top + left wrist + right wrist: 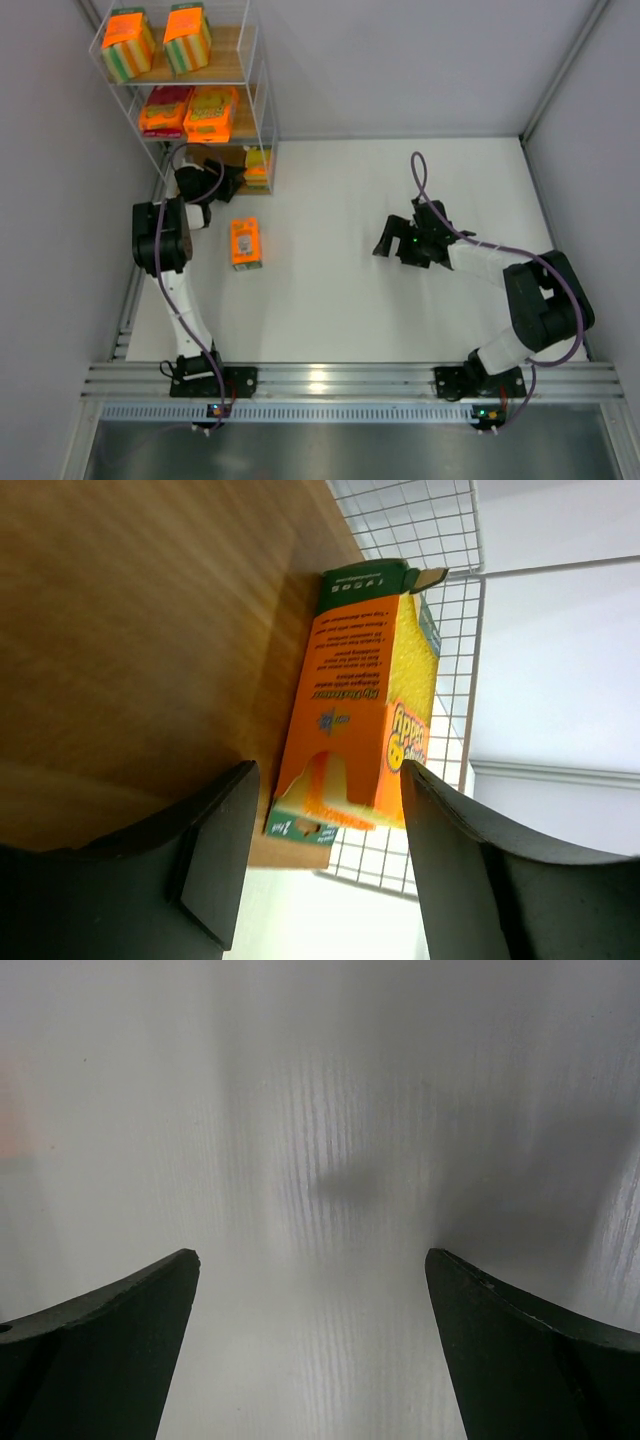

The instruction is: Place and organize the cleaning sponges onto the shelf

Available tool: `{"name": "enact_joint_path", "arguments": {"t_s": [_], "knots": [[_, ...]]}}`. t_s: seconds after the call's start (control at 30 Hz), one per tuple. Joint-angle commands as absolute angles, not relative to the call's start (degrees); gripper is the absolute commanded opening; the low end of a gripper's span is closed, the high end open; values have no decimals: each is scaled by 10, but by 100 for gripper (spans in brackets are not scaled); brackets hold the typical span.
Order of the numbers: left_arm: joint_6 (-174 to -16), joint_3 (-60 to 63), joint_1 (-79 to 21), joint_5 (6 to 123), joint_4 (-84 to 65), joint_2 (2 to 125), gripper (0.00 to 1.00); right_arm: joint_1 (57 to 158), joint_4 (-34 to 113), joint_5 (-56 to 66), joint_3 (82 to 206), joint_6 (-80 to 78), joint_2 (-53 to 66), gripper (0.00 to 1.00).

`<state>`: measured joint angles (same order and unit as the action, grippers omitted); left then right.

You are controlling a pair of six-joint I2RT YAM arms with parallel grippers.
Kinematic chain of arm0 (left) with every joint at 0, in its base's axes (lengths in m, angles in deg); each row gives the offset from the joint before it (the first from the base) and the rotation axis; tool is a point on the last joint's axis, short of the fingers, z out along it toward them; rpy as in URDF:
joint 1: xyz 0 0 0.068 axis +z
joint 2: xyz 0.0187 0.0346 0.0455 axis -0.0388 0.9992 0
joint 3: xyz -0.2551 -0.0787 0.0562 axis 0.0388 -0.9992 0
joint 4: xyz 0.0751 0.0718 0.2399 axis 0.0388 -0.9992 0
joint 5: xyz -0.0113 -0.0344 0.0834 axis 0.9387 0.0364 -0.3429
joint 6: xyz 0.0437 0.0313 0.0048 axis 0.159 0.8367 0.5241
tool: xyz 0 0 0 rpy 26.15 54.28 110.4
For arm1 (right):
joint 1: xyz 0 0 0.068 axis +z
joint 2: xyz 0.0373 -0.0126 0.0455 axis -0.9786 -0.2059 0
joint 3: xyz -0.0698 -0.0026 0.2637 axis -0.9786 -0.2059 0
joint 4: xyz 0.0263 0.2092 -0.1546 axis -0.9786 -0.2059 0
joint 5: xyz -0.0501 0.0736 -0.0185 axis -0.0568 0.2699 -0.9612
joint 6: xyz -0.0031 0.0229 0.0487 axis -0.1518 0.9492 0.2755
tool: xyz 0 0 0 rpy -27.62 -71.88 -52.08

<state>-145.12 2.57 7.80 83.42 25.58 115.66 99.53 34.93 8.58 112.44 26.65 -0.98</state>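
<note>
Left end effector (328, 775) open at shelf (130, 630) board edge, pack (360, 700) just ahead. Right end effector (310, 1255) open, white worktop (320, 1110) below.

Left arm (160, 240) and right arm (540, 300) — black joints, white links, purple cables — black left pincer (328, 767), right pincer (310, 1260)

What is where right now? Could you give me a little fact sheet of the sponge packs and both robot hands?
shelf: three wooden boards
top board: two blocky packs
middle board: two flat packs
bottom board: one boxed pack, next to the wire side
table: one loose pack, lying flat
left hand: open, facing the boxed pack
right hand: open, empty, over the table
</note>
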Motion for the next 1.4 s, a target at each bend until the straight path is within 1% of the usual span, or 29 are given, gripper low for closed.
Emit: {"name": "enact_joint_path", "arguments": {"t_s": [0.0, 0.23, 0.37, 0.4, 0.53, 0.57, 0.6, 0.63, 0.67, 0.7, 0.73, 0.77, 0.8, 0.87, 0.9, 1.0, 1.1, 1.23, 1.37], "knots": [[-1458, -15, 90, 824, 309, 1101, 65, 989, 374, 108, 1116, 258, -3, 99], [-1460, -135, 112, 847, 357, 1026, 65, 1012, 393, 127, 1111, 249, 11, 99], [-1426, -198, 128, 847, 356, 916, 67, 1021, 395, 133, 1104, 251, 21, 99], [-1420, -234, 137, 845, 356, 897, 67, 1023, 396, 136, 1104, 252, 25, 99], [-1390, -318, 161, 841, 333, 796, 70, 1029, 415, 149, 1097, 249, 39, 99], [-1365, -322, 161, 831, 282, 745, 70, 1034, 418, 150, 1095, 248, 45, 99], [-1305, -320, 153, 810, 227, 717, 70, 1037, 423, 150, 1091, 249, 53, 99], [-1270, -317, 145, 786, 104, 689, 71, 1040, 423, 151, 1089, 248, 57, 99], [-1239, -315, 133, 711, 46, 632, 71, 1044, 423, 151, 1089, 247, 60, 99], [-1186, -314, 102, 670, -5, 604, 73, 1046, 416, 151, 1090, 245, 68, 99], [-1166, -312, 83, 631, -99, 577, 75, 1047, 413, 149, 1089, 241, 73, 100], [-1151, -311, 62, 541, -138, 533, 78, 1047, 409, 147, 1089, 240, 78, 99], [-1125, -313, 16, 511, -170, 514, 85, 1047, 402, 145, 1089, 238, 89, 99], [-1106, -315, -28, 467, -225, 481, 90, 1048, 402, 134, 1086, 233, 102, 99], [-1104, -313, -69, 448, -237, 478, 91, 1048, 390, 130, 1083, 230, 116, 100], [-1099, -299, -104, 442, -264, 499, 91, 1048, 375, 123, 1079, 229, 140, 99], [-1092, -274, -141, 398, -294, 548, 92, 1048, 365, 116, 1068, 233, 165, 99], [-1078, -242, -160, 357, -311, 613, 93, 1048, 362, 104, 1053, 238, 191, 99], [-1061, -216, -161, 357, -311, 639, 94, 1048, 357, 103, 1050, 241, 198, 99]]}}
